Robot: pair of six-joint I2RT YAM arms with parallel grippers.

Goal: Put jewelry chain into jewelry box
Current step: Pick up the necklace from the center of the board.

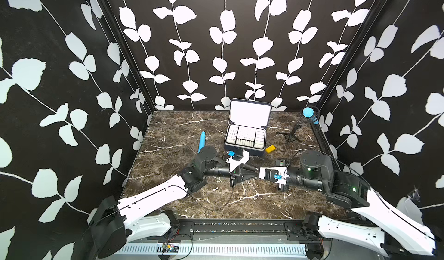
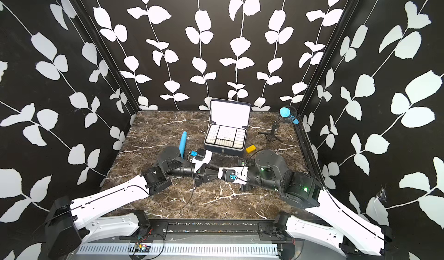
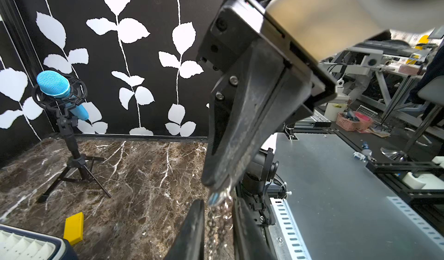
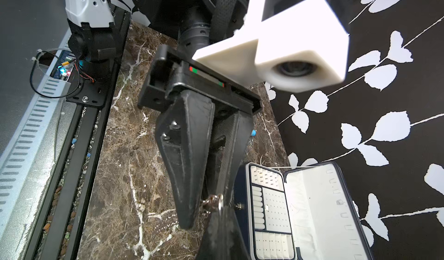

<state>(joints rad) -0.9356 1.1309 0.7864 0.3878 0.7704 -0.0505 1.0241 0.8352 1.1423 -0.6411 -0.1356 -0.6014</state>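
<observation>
Loosely dangling, the jewelry chain [image 3: 213,222] hangs by its ring end from the right gripper [image 3: 219,185], whose jaws are clamped shut on it above the marble table [image 1: 168,198]. The left gripper [image 3: 218,204] meets it tip to tip, its two fingers [image 3: 194,232] standing apart on either side of the hanging links without yet pinching them. Whether the chain's lower end reaches the tabletop cannot be told.

Farther back, well apart from both grippers, the jewelry box [image 1: 257,152] stands open with its lid upright and its white tray showing no chain. A small yellow block [image 1: 270,148] lies just beside it.

This looks like a hand-over from right to left, with the placing itself yet to come. To do it well, the left fingers should close squarely on the links just under the right tip, since so thin a chain can slip past the pads. The right gripper should let go only once that pinch is firm.
</observation>
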